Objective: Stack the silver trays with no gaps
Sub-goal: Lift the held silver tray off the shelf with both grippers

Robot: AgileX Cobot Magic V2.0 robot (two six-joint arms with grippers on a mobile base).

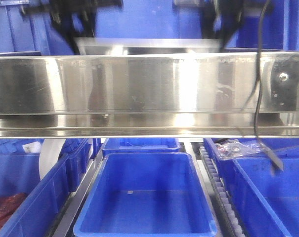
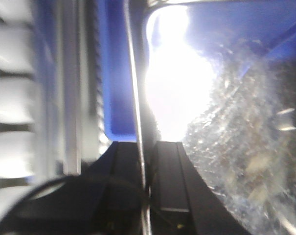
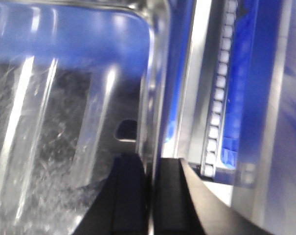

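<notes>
A silver tray [image 1: 148, 47] shows only as a shiny strip above the long steel shelf rail, held between my two arms. My left gripper [image 2: 147, 161] is shut on the tray's left wall, one finger on each side of the thin rim [image 2: 136, 98]. The scratched tray floor [image 2: 245, 147] lies to the right of it. My right gripper [image 3: 150, 169] is shut on the tray's right wall [image 3: 150, 98], with the tray floor [image 3: 55, 137] to its left. Both grippers [image 1: 77, 22] [image 1: 221, 24] appear blurred at the top of the front view. No second tray shows.
The broad steel shelf rail [image 1: 139, 91] spans the front view and hides most of the tray. Below it stand deep blue bins [image 1: 147, 197], at the left, in the middle and at the right [image 1: 273, 192]. A roller track [image 3: 218, 98] runs beside the right gripper. A black cable [image 1: 258, 98] hangs at the right.
</notes>
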